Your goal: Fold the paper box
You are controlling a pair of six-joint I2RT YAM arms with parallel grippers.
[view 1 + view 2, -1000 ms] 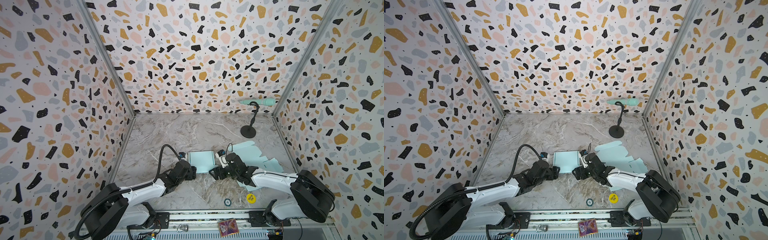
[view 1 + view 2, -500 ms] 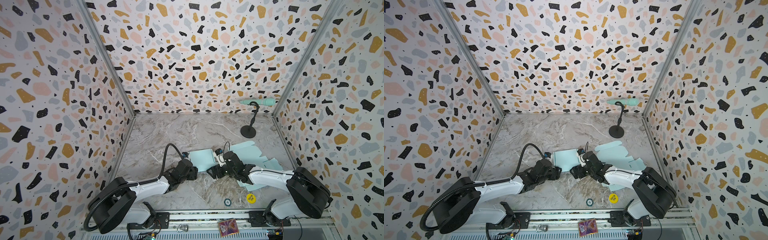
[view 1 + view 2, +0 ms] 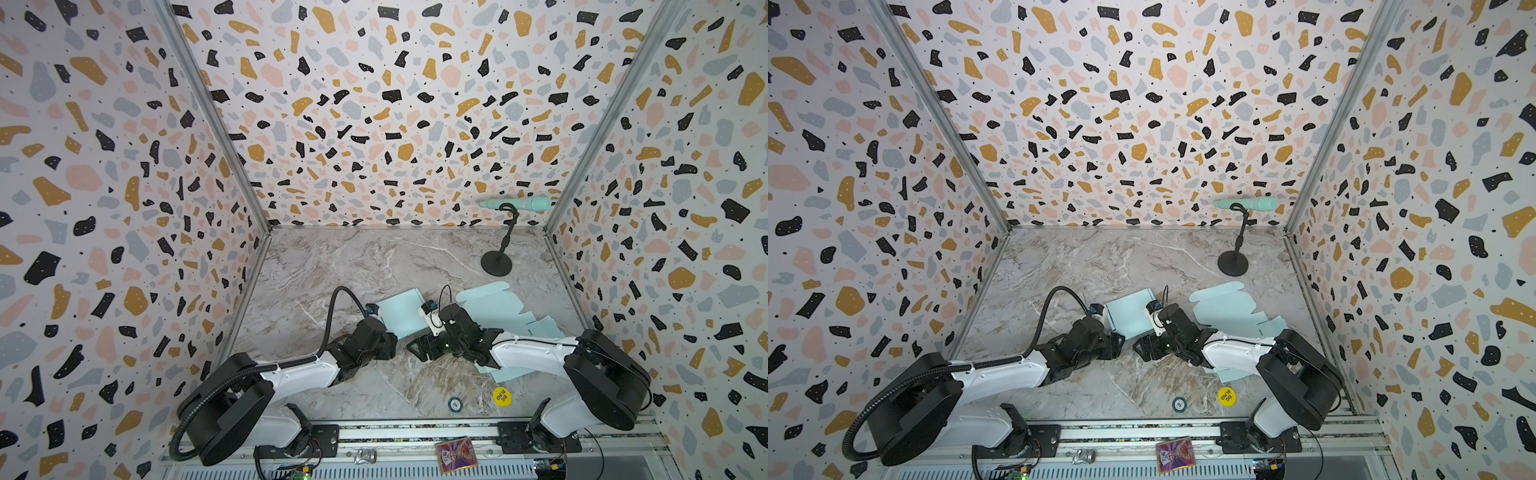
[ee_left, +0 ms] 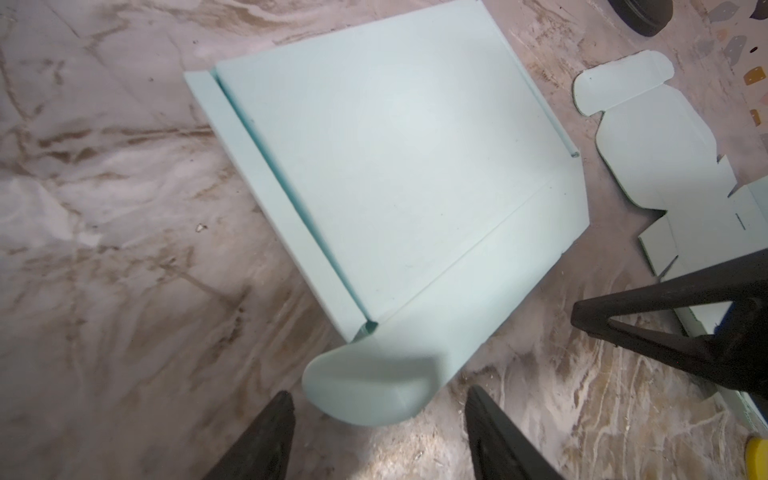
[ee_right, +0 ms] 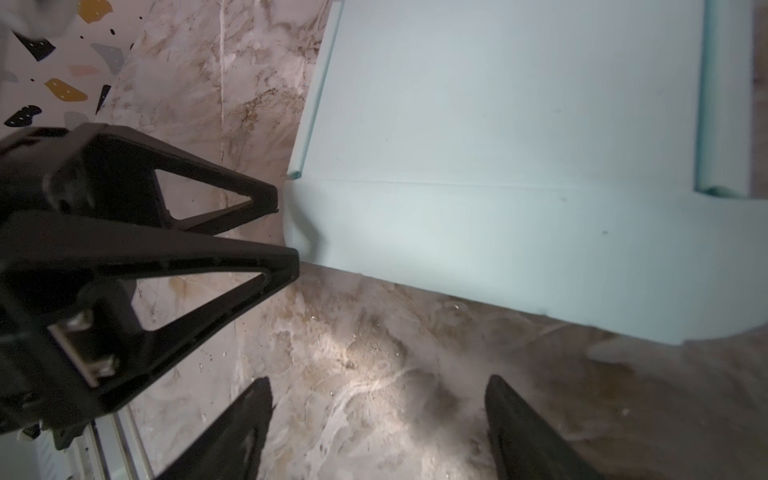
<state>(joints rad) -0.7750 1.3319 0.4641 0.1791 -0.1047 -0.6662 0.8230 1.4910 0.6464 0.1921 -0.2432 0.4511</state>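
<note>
the pale teal paper box (image 3: 399, 316) lies partly folded on the marble table (image 3: 374, 257), front of middle, both arms low at its near edge. the left gripper (image 4: 380, 397) has its jaws apart, the box's rounded flap (image 4: 365, 380) lying between the tips without a grip. the right gripper (image 5: 380, 384) is spread wide over bare table just short of the box, gripping nothing.

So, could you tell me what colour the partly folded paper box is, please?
The paper box is plain pale mint green, clearest in the left wrist view.
</note>
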